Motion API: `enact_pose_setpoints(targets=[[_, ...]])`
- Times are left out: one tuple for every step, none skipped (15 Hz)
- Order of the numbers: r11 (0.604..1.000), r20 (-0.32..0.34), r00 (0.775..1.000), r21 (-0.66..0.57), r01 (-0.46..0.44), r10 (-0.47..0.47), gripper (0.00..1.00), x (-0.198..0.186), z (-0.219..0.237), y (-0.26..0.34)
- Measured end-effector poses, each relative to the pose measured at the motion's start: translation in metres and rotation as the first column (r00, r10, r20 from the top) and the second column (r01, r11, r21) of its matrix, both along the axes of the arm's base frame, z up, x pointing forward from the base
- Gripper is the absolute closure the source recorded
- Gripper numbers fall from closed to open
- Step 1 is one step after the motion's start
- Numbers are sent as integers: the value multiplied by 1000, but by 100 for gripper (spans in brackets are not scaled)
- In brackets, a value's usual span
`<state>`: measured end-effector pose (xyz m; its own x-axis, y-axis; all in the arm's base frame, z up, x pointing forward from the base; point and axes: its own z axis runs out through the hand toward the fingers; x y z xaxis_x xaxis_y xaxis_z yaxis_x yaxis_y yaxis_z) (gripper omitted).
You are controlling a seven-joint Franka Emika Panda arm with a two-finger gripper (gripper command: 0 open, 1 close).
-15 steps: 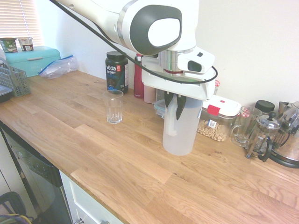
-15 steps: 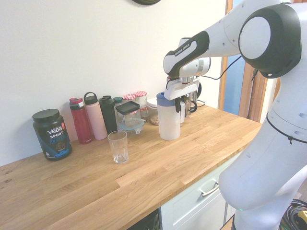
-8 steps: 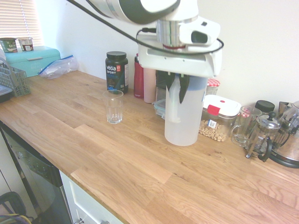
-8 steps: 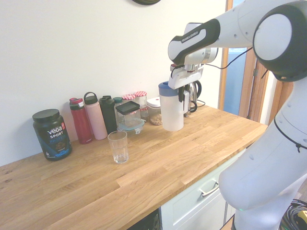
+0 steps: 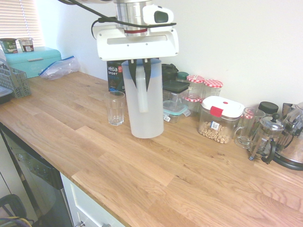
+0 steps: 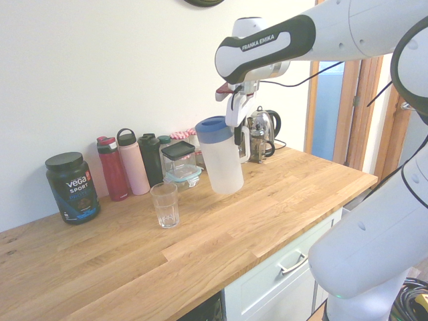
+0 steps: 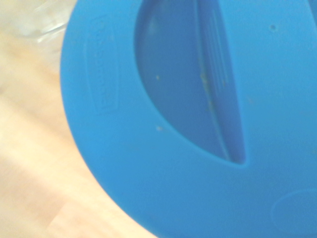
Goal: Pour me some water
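Note:
My gripper (image 5: 141, 75) (image 6: 237, 130) is shut on the side handle of the tall frosted-white jug (image 5: 145, 111) (image 6: 223, 167) with a blue lid (image 6: 214, 126) (image 7: 198, 114). The jug hangs tilted just above the wooden counter, close beside the empty clear glass (image 5: 115, 108) (image 6: 164, 204). The water inside the jug is barely visible through its frosted wall. In the wrist view the blue lid fills nearly the whole picture, with a sliver of the glass's rim (image 7: 47, 25) beside it.
Along the wall stand a black Vega tub (image 6: 72, 186), red and pink bottles (image 6: 114, 168), jars with red lids (image 5: 202, 87), a cereal box (image 5: 220, 119), a glass mug (image 5: 248, 127), a French press (image 5: 267, 137) and a kettle (image 6: 263, 130). A dish rack (image 5: 12, 80) sits far left.
The jug has been lifted off the counter and carried from beside the cereal box to right next to the glass, now tilted in my shut gripper.

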<state>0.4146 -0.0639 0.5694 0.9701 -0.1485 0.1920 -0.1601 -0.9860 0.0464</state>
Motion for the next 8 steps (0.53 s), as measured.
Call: enact_pose_setpoints(targets=[[998, -15, 999, -26, -52, 52, 100, 1, -1, 16], [993, -30, 994, -57, -105, 103, 100, 2, 0, 31], [983, -43, 987, -91, -158, 154, 100, 2, 1, 44], [970, -54, 978, -129, -206, 201, 100, 3, 4, 54], [953, -64, 968, -171, -249, 242, 100, 4, 6, 63], [933, -77, 958, -217, -286, 276, 100, 6, 8, 72], [911, -93, 948, -265, -318, 304, 100, 9, 9, 82], [887, -112, 939, -308, -343, 325, 100, 13, 10, 92]])
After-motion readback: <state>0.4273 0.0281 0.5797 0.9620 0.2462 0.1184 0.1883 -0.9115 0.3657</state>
